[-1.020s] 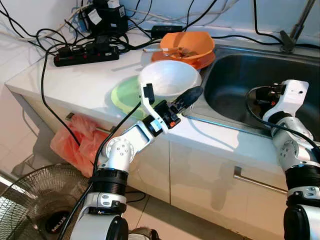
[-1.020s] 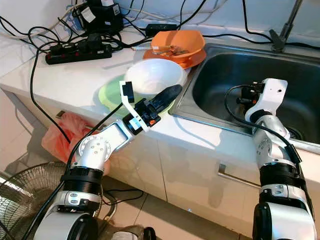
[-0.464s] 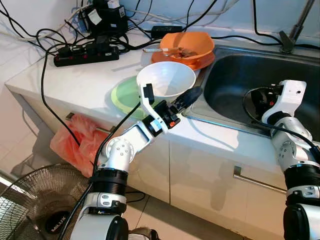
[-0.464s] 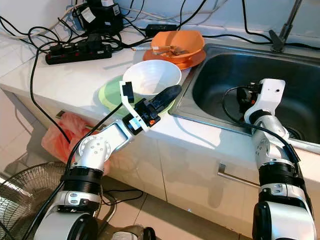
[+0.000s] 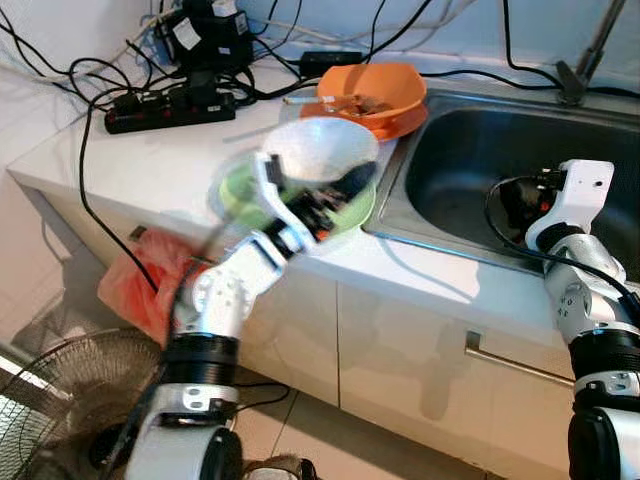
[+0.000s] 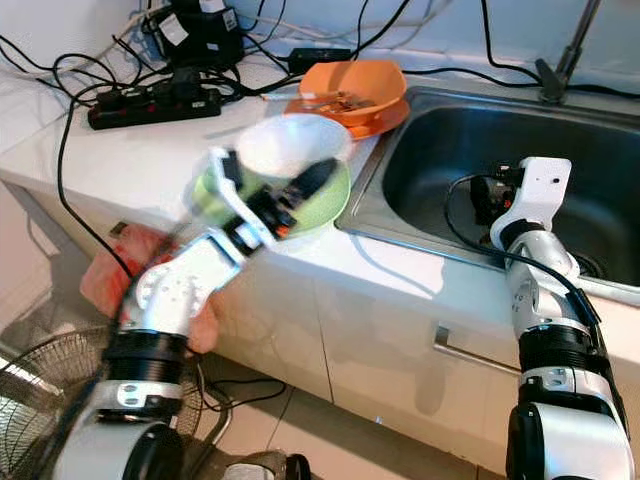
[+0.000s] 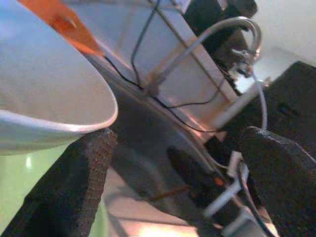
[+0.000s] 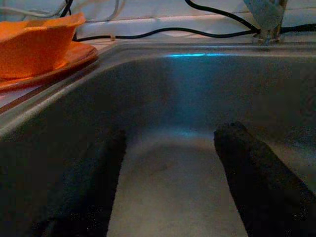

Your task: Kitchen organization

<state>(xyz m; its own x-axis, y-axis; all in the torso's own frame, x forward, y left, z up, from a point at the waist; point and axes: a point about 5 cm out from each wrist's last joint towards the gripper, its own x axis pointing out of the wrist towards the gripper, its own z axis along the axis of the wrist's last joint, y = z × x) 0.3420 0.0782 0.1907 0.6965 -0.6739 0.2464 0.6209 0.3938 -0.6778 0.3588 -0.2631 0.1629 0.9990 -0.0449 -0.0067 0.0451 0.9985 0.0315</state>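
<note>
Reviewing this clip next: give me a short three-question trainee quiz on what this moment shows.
1. True or false: the right gripper is down inside the sink.
2. What does the white bowl sit over? A) green plate B) power strip C) sink drain
3. What colour is the bowl at the sink's back-left corner?

Key:
1. True; its fingers are apart, holding nothing.
2. A, the green plate; the left gripper is at the bowl's near rim.
3. Orange: the orange bowl, on an orange plate.
</note>
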